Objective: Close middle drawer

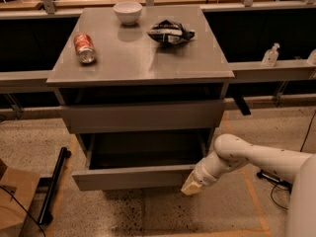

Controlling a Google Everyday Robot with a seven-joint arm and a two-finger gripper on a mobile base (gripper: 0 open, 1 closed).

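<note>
I have my tool [191, 186] low against the right end of the middle drawer [131, 177] front, below the table's [143, 63] front right corner. The drawer stands partly pulled out. Whether the tool is wide or narrow, I cannot tell.

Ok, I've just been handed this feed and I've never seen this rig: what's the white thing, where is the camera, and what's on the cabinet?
The white thing on the right is the robot's single arm. The tan tip at its end is the gripper. It sits at the right end of the middle drawer front, seemingly against it, and I can see nothing held in it. That drawer stands pulled out.

There is only one camera. It looks down on the cabinet from the front, and its mount does not show.

On the cabinet top are a white bowl at the back, a can lying on its side at the left, and a crumpled bag.
</note>
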